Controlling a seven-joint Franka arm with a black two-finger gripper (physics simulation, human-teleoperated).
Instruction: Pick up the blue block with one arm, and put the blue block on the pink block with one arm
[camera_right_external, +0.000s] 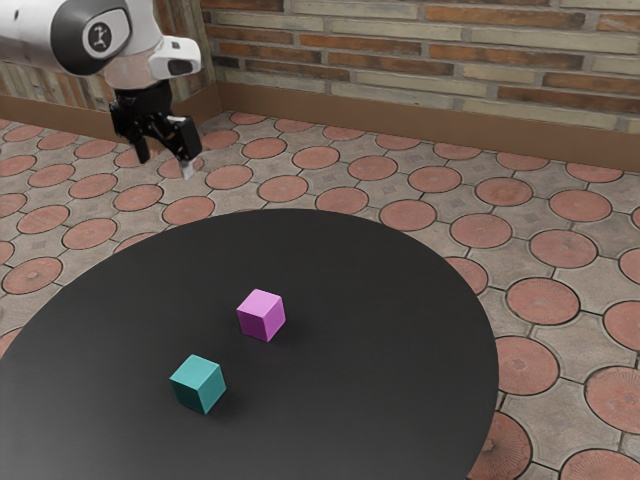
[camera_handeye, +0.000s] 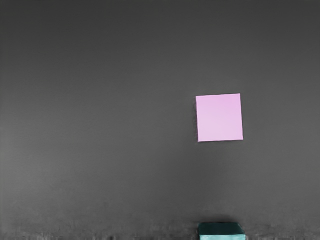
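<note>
The tool (camera_right_external: 165, 158) hangs high above the far side of the desk (camera_right_external: 400, 300), at about eleven o'clock from the pink block in the exterior view. Its two fingers are spread apart with nothing between them. The blue block (camera_right_external: 198, 383) sits flat on the desk at about seven o'clock from the pink block (camera_right_external: 261, 314), near it but not touching.

The blue block looks like a small rigid cube, probably light, with flat smooth faces that won't give under the fingers. The best hold is likely on two opposite side faces, centred and squared to them rather than across the corners. A pinch close to the upper edge could let it slip or twist.
</note>
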